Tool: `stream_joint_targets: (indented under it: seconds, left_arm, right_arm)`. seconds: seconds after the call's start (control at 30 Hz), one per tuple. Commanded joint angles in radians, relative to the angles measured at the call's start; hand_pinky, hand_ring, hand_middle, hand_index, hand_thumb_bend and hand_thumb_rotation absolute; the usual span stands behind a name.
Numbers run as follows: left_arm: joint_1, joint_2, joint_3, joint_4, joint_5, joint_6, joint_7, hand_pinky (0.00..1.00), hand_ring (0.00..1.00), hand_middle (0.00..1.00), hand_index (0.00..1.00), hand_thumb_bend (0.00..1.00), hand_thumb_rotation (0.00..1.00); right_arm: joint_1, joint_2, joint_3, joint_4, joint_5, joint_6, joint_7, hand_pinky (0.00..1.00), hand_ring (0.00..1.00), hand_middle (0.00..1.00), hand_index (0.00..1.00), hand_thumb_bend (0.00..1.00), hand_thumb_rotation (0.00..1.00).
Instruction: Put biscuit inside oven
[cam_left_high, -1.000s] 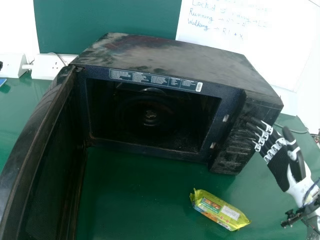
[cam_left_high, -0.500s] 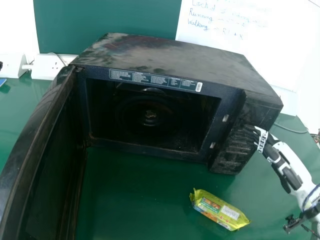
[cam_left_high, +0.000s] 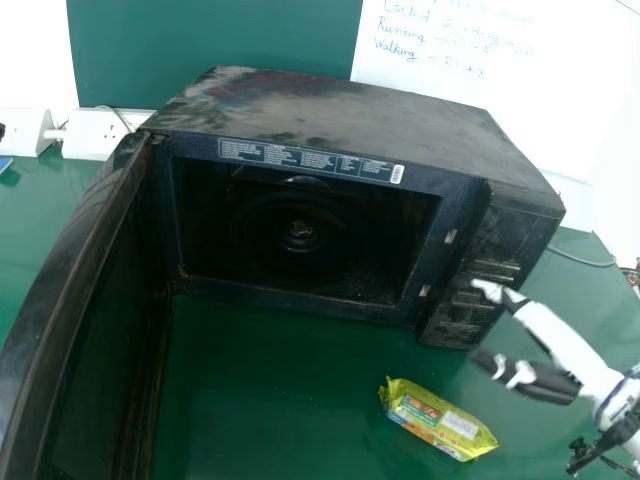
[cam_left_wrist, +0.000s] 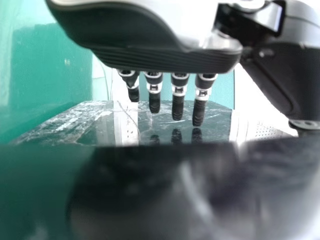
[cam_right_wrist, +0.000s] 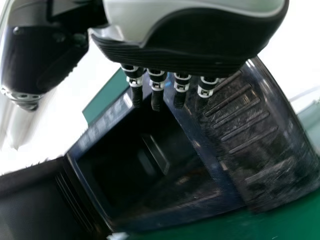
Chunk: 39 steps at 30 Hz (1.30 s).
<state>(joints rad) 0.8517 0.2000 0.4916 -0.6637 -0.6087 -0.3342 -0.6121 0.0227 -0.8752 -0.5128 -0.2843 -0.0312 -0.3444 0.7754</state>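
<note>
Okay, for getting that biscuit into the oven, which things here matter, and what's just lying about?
For the job:
- biscuit packet
- oven, with its door open
- right hand

Just around:
- white power sockets
- whiteboard with writing
- thin cable

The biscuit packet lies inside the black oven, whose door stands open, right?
Not quite: the head view shows the biscuit packet on the green table, in front of the black oven, not inside it. The door does stand open.
</note>
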Motion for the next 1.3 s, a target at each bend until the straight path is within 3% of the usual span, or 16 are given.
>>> stream_joint_targets:
  seconds: [0.0,0.37,0.5,0.67,0.77,0.97,1.27]
  left_arm:
    - [0.016,-0.004,0.002,-0.011,0.005,-0.007,0.002,0.90,0.86,0.91,0.89,1.00,0.88]
    - [0.022,-0.002,-0.002,-0.018,-0.004,0.003,0.008,0.83,0.81,0.88,0.85,1.00,0.84]
    - [0.022,0.001,0.004,-0.018,-0.006,0.006,0.011,0.82,0.82,0.87,0.84,1.00,0.95]
    - [0.026,0.007,0.009,-0.023,-0.015,0.019,0.015,0.90,0.87,0.91,0.89,1.00,1.00]
    - [0.022,0.009,0.010,-0.019,-0.019,0.017,0.008,0.90,0.87,0.90,0.89,1.00,1.00]
    - [0.024,0.015,0.012,-0.018,-0.031,0.023,0.005,0.98,0.91,0.95,0.94,1.00,1.00]
    - [0.021,0.016,0.014,-0.015,-0.033,0.025,0.005,1.00,0.91,0.95,0.94,1.00,1.00]
  right_arm:
    - [0.024,-0.036,-0.005,-0.041,-0.050,0.005,-0.012,1.00,1.00,1.00,1.00,0.92,1.00]
    - [0.032,-0.082,0.012,-0.065,-0.194,-0.100,-0.064,1.00,1.00,1.00,1.00,0.92,1.00]
    - [0.030,-0.104,0.027,-0.080,-0.258,-0.095,-0.070,1.00,1.00,1.00,1.00,0.93,1.00]
    - [0.024,-0.163,0.080,-0.115,-0.359,-0.058,-0.032,1.00,1.00,1.00,1.00,0.96,1.00]
    - [0.016,-0.169,0.110,-0.131,-0.387,-0.044,-0.038,1.00,1.00,1.00,1.00,0.96,1.00]
    - [0.005,-0.199,0.156,-0.204,-0.421,0.062,0.038,1.00,1.00,1.00,1.00,0.97,1.00]
    - [-0.012,-0.189,0.239,-0.240,-0.467,0.195,0.080,1.00,1.00,1.00,1.00,0.97,1.00]
